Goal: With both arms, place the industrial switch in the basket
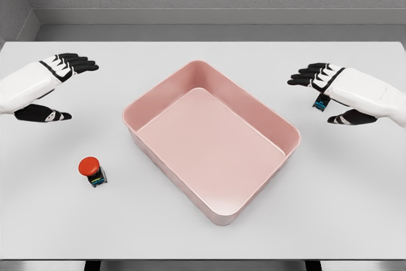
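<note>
1. The switch (93, 172) stood on the table (57, 220) at front left, well apart from the basket's (288, 132) left wall.
2. Its long axis ran vertical: red mushroom button on top, dark body below with small green and blue marks at the base. The button faced up with a slight lean to the left.
3. The basket was pink, rectangular and open-topped, set askew at the table's middle so that one corner pointed toward the front edge. Nothing lay inside it.
4. The left hand (47, 87) hovered over the table at far left, behind the switch and apart from it. Fingers were spread wide and extended, thumb below; it held nothing.
5. The right hand (330, 90) hovered at far right, beside the basket's right corner and not touching it. Fingers were likewise wide and empty; a small dark part with a blue mark showed under the palm.
6. The table surface was plain pale grey and matte, with a dark front edge.
7. Behind it ran a grey wall and floor strip.
</note>
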You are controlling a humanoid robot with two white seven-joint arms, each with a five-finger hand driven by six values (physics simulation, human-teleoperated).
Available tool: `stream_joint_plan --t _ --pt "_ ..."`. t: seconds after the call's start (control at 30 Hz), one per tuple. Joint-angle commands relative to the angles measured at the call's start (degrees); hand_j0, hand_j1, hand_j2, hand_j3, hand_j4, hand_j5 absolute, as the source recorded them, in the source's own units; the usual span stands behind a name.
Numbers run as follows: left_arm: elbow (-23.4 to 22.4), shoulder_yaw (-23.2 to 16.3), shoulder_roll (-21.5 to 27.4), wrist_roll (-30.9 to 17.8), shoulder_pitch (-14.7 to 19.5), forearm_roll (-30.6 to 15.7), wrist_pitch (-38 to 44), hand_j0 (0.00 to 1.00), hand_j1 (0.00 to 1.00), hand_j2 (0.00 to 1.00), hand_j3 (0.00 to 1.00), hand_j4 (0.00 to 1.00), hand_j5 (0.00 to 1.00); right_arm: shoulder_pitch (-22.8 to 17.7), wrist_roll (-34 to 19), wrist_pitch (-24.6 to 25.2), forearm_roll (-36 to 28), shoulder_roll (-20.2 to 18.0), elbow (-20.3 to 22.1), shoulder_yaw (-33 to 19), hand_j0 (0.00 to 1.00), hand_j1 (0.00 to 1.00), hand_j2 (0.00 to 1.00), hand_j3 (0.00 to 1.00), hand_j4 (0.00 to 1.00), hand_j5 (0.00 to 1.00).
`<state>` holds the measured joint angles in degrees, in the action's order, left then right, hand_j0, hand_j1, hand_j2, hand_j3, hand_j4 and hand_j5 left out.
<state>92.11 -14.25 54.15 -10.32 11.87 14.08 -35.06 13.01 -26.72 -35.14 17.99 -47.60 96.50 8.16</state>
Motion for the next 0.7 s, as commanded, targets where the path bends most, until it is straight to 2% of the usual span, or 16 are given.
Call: stream_joint_plan --t 0.0,0.3,0.4,0.67 --pt "0.0 0.02 0.08 0.04 0.0 -0.46 0.06 1.0 1.0 1.0 1.0 1.0 1.0 0.0 0.01 0.14 -0.32 -0.13 0.0 -0.25 1.0 1.0 1.0 1.0 1.0 1.0" --pt "0.09 -0.33 1.31 0.04 0.0 -0.54 0.06 1.0 1.0 1.0 1.0 1.0 1.0 -0.35 0.01 0.14 -0.32 -0.21 -0.26 -2.01 1.0 1.0 1.0 1.0 1.0 1.0" --pt "1.67 -0.16 4.74 -0.05 -1.76 -0.45 0.06 1.0 1.0 1.0 1.0 1.0 1.0 -0.35 -0.35 0.14 -0.32 -0.48 -2.81 -2.98 1.0 1.0 1.0 1.0 1.0 1.0" --pt "3.69 0.37 7.29 -1.54 -5.98 -0.19 0.06 1.0 1.0 1.0 1.0 1.0 1.0 0.44 -0.35 0.14 0.03 -0.57 -10.63 -3.06 1.0 1.0 1.0 1.0 1.0 1.0"
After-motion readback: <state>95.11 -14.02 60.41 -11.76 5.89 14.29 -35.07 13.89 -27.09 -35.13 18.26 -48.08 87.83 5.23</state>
